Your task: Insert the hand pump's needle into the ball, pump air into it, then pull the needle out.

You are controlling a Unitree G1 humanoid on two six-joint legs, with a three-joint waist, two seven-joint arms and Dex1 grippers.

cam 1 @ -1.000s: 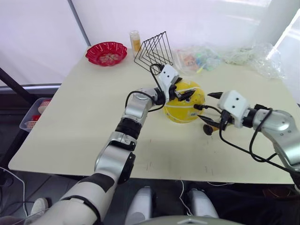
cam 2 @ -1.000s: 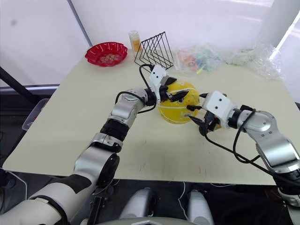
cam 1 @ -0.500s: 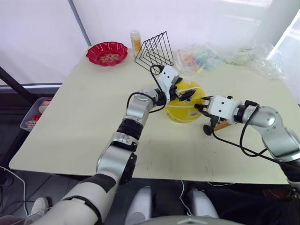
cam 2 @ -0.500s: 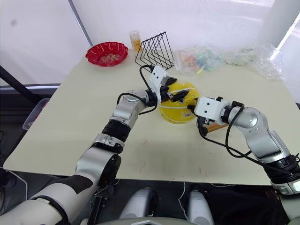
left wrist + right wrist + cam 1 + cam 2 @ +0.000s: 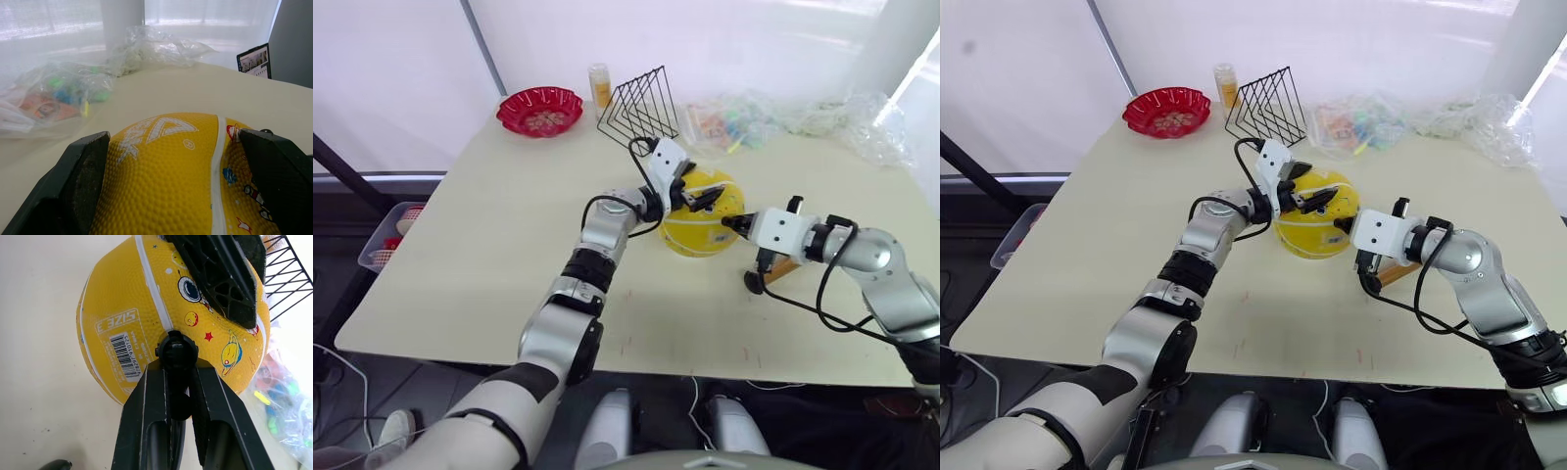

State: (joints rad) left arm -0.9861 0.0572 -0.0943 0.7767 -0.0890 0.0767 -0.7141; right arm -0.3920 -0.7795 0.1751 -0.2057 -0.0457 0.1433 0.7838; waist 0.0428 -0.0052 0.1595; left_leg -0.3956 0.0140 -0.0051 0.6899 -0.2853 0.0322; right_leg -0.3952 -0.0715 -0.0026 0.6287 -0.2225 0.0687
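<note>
R gripper [image 5: 178,377] is clamped on the needle [image 5: 177,350]: both black fingers [image 5: 146,416] pinch the small black connector, which sits pressed against the ball [image 5: 122,298] right by a white seam, beside the barcode label. The metal pin itself can't be made out, hidden behind the connector, so can't tell how deep it is in the ball. The thin black hose drops down between the fingers and is soon cut off in the R wrist view.

L gripper [image 5: 181,161] is spread wide, fingers [image 5: 80,181] straddling the top of the ball, one each side, touching or near touching the rubber; can't tell which. In the R wrist view one L finger lies across the ball's upper part.

Ball sits on the table [image 5: 489,225], about mid-table, between the two grippers in the head views. Hand pump [image 5: 775,270] lies on the table just beside the ball, under the R wrist; mostly hidden by the arm, a bit of orange barrel and a black end cap visible.

Farther back: black wire rack [image 5: 638,106], red bowl [image 5: 540,110], small bottle [image 5: 600,86], clear plastic bags [image 5: 783,117] w/ colourful bits, blurry.
</note>
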